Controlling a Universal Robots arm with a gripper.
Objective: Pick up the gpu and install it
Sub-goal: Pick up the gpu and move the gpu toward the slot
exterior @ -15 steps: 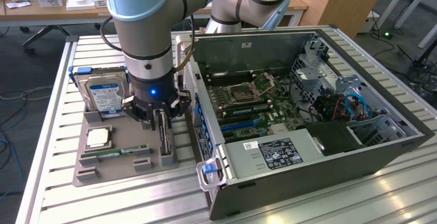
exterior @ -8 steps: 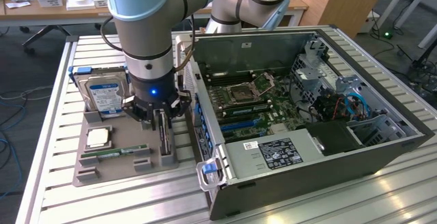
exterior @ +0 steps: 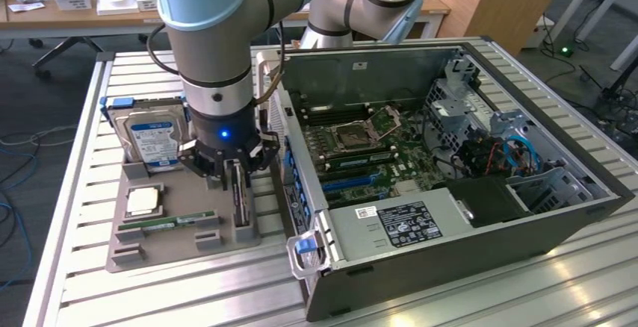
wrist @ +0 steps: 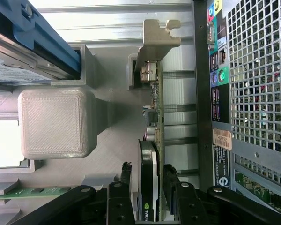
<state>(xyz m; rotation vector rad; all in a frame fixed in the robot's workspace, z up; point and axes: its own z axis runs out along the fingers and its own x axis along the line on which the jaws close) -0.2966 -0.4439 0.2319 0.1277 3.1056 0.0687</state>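
End effector (wrist: 147, 166) open; fingers (wrist: 118, 197) stand either side of upright gpu (wrist: 148, 199).

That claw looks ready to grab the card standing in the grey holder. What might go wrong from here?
1. The open gripper straddles the gpu, which stands thin on its edge in the grey holder. If the fingers close off-centre, the card might tilt or slip.
2. The computer case stands close beside the card, so the metal bracket might catch on it during a lift.
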